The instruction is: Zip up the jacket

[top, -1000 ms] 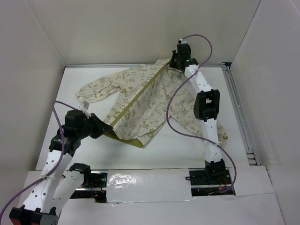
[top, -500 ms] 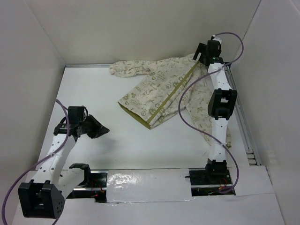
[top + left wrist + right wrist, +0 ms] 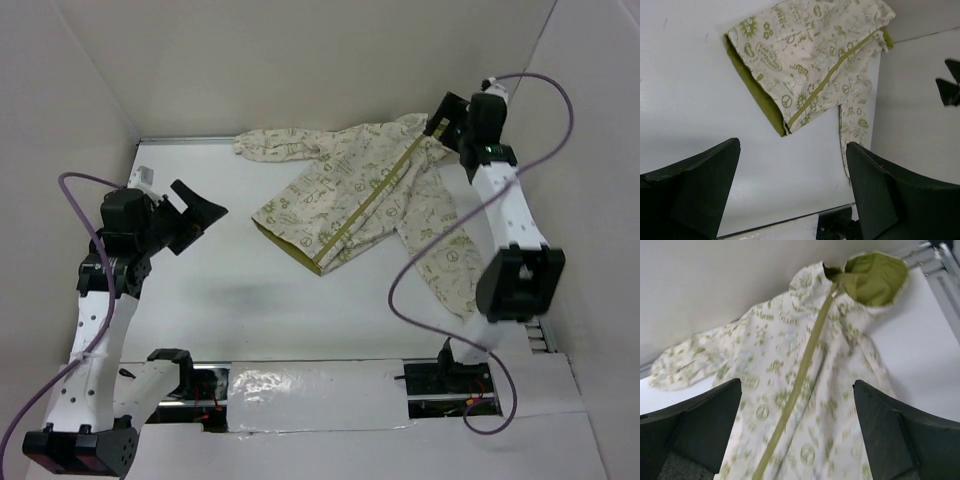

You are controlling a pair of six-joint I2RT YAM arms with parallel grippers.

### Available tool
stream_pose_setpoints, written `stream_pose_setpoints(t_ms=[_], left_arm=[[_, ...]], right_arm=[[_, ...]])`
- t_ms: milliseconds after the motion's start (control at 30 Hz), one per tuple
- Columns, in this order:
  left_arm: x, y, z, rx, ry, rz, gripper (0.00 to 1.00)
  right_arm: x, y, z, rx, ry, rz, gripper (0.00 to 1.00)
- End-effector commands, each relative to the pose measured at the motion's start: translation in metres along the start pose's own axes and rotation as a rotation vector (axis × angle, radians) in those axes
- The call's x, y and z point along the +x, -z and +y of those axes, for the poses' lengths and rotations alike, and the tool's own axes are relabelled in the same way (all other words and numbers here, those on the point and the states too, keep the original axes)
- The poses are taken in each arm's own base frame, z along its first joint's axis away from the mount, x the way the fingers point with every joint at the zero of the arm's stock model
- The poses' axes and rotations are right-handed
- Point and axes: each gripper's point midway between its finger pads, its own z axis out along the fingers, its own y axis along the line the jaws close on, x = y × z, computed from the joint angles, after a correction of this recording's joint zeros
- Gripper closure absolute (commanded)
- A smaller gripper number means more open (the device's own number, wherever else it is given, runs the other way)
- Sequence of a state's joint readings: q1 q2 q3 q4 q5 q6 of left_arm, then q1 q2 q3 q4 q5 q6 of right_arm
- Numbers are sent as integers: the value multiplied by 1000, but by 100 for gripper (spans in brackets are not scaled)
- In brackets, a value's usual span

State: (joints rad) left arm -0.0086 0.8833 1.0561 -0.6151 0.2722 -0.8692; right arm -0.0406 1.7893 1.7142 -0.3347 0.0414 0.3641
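The jacket (image 3: pixel 355 195) lies flat at the back right of the white table, cream with olive-green prints. Its olive zipper strip (image 3: pixel 375 195) runs from the hem to the hood. My left gripper (image 3: pixel 203 208) hangs open in the air well to the left of the jacket, with nothing between its fingers. In the left wrist view the jacket (image 3: pixel 810 65) lies far beyond the open left gripper (image 3: pixel 792 195). My right gripper (image 3: pixel 447 120) stands open high above the hood. The right wrist view looks down on the zipper (image 3: pixel 802 375) and the green hood lining (image 3: pixel 875 277), past the empty right gripper (image 3: pixel 797 435).
White walls close in the table on the left, back and right. A metal rail (image 3: pixel 512 235) runs along the table's right edge. A purple cable (image 3: pixel 410 270) loops from the right arm over the jacket's right sleeve. Foil tape (image 3: pixel 310 385) covers the front plate between the arm bases.
Both grippers have opened and let go of the jacket. The left arm has pulled back left and risen. The right arm has swung right; the jacket has slid toward the back right.
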Motion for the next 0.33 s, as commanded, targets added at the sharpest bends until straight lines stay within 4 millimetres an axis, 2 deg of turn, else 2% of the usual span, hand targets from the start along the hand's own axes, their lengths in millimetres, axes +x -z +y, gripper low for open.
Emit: stream_pose_setpoints(t_ms=[0,33,67,100,133,167,200,233,300], left_arm=[[-23,17,-13,4,-68,-92,1],[-23,19,-11,-13,-73,-86,1],[-24,20,-12,-23,-73,-85,1],[-25,20,-10,-35,-73,-82,1],[-25,20,-8,-48,-71,-80,1],[-22,20,-4,-63,-65,-70,1],[-20,22,-5,-55,-63,-70,1],[-16,21,-8,-27,-79,-56,1],[-14,22,-12,16,-96,-63,1]], right_arm=[[-10,88,25,-126,-59,-122,0],[1,98,20,-116,-72,-123,0],[40,104,20,-119,-87,-57,0],[35,134,25,-153,-92,-105,0],[41,144,22,-152,-93,-116,0],[67,150,18,-145,-87,-78,0],[62,171,18,-161,-98,-119,0],[78,172,6,-113,-100,-106,0],[76,192,4,-113,-101,-135,0]])
